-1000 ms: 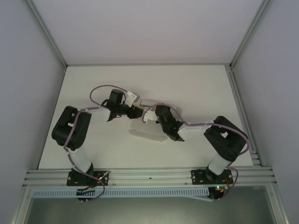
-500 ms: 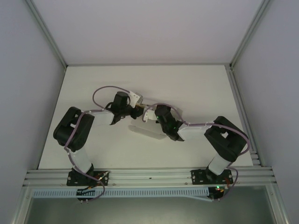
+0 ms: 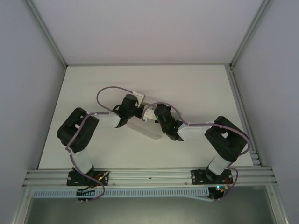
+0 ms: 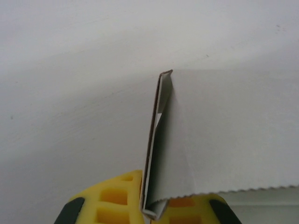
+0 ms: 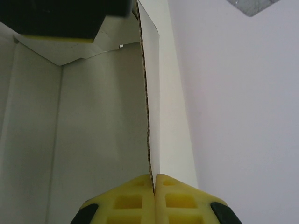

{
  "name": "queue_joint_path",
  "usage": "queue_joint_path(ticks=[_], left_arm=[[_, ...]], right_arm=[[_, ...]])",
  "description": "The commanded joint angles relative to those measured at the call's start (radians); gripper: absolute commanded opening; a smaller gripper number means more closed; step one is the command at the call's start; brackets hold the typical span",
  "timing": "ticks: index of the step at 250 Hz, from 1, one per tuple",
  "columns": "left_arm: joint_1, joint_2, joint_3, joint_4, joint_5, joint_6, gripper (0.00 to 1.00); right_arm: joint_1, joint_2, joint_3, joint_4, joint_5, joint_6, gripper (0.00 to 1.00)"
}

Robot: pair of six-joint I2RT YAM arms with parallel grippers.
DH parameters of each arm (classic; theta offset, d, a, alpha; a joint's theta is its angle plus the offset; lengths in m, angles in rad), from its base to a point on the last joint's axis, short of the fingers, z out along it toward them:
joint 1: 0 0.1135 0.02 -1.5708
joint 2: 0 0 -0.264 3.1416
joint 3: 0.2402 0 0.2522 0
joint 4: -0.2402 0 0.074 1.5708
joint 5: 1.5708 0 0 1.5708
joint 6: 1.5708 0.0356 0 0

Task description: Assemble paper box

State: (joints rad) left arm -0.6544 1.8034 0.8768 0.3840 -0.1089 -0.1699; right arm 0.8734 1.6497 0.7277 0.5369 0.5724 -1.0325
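Right wrist, right tool pinching paper box

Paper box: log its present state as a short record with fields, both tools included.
object: paper box, white cardboard, partly folded, not closed
place: middle of the table, between the two arms
left tool: shut on a folded edge of the box
right tool: shut on the edge of a thin upright panel
inside: open interior with a creased flap, seen by the right wrist camera
lifted or resting: cannot tell
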Motion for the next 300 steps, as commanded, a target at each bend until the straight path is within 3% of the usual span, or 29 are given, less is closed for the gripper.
queue_joint_path(ticks=[1,43,67,98,141,167,185,203,218,231,243,260,291,297,300], left_arm=[[0.032,0.051,0.017,-0.083,-0.328,-0.086,0.00],[-0.014,0.089,0.012,-0.110,-0.598,-0.100,0.00],[-0.021,0.110,0.004,-0.092,-0.624,-0.122,0.00],[-0.025,0.117,0.000,-0.024,-0.476,-0.065,0.00],[-0.005,0.060,-0.046,0.099,-0.159,-0.050,0.16],[0.016,0.028,-0.067,0.137,-0.014,-0.064,0.16],[0.023,0.026,-0.062,0.139,0.008,-0.081,0.14],[0.027,0.029,-0.056,0.130,0.007,-0.082,0.05],[0.030,0.030,-0.050,0.119,0.005,-0.080,0.03],[0.031,0.025,-0.053,0.119,0.005,-0.076,0.00],[0.032,0.020,-0.062,0.129,0.002,-0.078,0.00],[0.032,0.011,-0.070,0.137,0.003,-0.080,0.00],[0.035,-0.018,-0.079,0.138,-0.001,-0.093,0.00],[0.036,-0.027,-0.084,0.142,-0.005,-0.095,0.00],[0.035,-0.032,-0.087,0.142,-0.005,-0.097,0.00]], right_arm=[[0.021,-0.034,0.012,-0.065,-0.033,0.062,0.00],[0.013,-0.048,0.021,-0.112,-0.037,0.113,0.00],[0.006,-0.062,0.029,-0.154,-0.073,0.150,0.00],[0.002,-0.067,0.041,-0.199,-0.112,0.182,0.00],[-0.005,-0.066,0.056,-0.247,-0.145,0.205,0.00],[-0.010,-0.073,0.064,-0.273,-0.169,0.221,0.00],[-0.011,-0.081,0.069,-0.280,-0.183,0.231,0.00],[-0.013,-0.093,0.074,-0.284,-0.188,0.242,0.10],[-0.016,-0.105,0.079,-0.283,-0.189,0.260,0.27],[-0.020,-0.123,0.082,-0.287,-0.194,0.277,0.33],[-0.024,-0.146,0.081,-0.281,-0.199,0.297,0.48],[-0.029,-0.190,0.081,-0.281,-0.219,0.333,0.54],[-0.040,-0.298,0.062,-0.237,-0.238,0.430,0.84],[-0.039,-0.323,0.053,-0.218,-0.237,0.453,0.98],[-0.040,-0.335,0.049,-0.204,-0.232,0.463,1.00]])
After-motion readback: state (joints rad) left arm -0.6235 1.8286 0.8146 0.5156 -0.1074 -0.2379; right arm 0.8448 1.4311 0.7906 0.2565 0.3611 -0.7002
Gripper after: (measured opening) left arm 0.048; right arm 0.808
